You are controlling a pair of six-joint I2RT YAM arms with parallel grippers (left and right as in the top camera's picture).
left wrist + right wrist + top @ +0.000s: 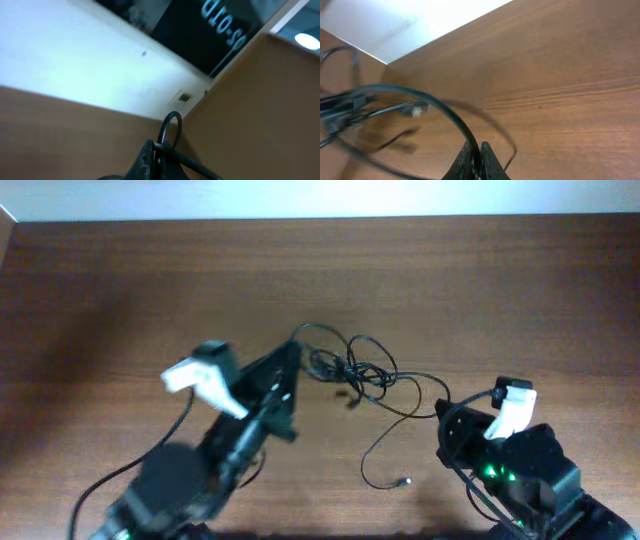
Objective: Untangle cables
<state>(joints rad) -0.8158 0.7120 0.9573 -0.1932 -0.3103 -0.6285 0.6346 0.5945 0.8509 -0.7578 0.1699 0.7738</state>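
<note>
- Several thin black cables (352, 372) hang knotted in a tangle above the middle of the wooden table (120, 290), between the two arms.
- The left gripper (155, 152) is clamped on a strand at the tangle's left edge, and a small loop rises from its tips.
- The right gripper (474, 159) pinches a curved strand at the tangle's right side, its jaws nearly together.
- One loose plug end (405, 480) dangles in the air below the tangle.

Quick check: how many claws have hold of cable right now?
2. The left claw is shut on the cables at the tangle's left edge; the right claw pinches a strand trailing from its right side.
</note>
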